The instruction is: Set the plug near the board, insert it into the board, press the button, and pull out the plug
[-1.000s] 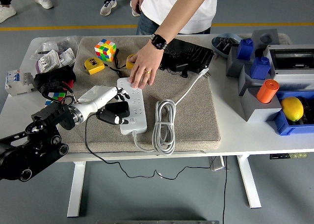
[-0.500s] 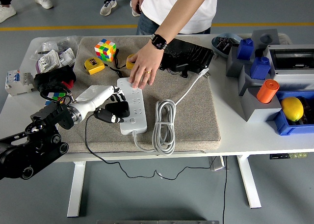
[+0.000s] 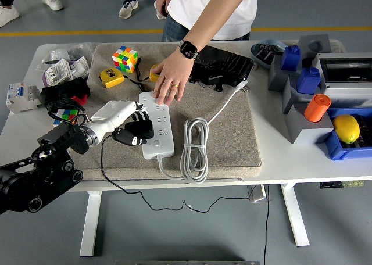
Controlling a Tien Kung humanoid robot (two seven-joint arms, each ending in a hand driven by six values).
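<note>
Plug (image 3: 135,133) in left hand (image 3: 129,125), slightly nearer board (image 3: 156,125)

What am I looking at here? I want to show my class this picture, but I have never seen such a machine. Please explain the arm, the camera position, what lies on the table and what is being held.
The picture comes from a camera high on a humanoid robot's head, looking down over a white table. The black arm entering from the left ends in the robot's left hand, white-backed with five dark fingers. It grips a black plug with a thin black cord, right beside a white power strip lying on a grey-brown mat. A person standing at the far side presses a hand on the strip's far end, steadying it. Around them lie a colourful puzzle cube, a yellow tape measure, an orange cylinder and a yellow lemon. The robot's right arm is out of view.
</note>
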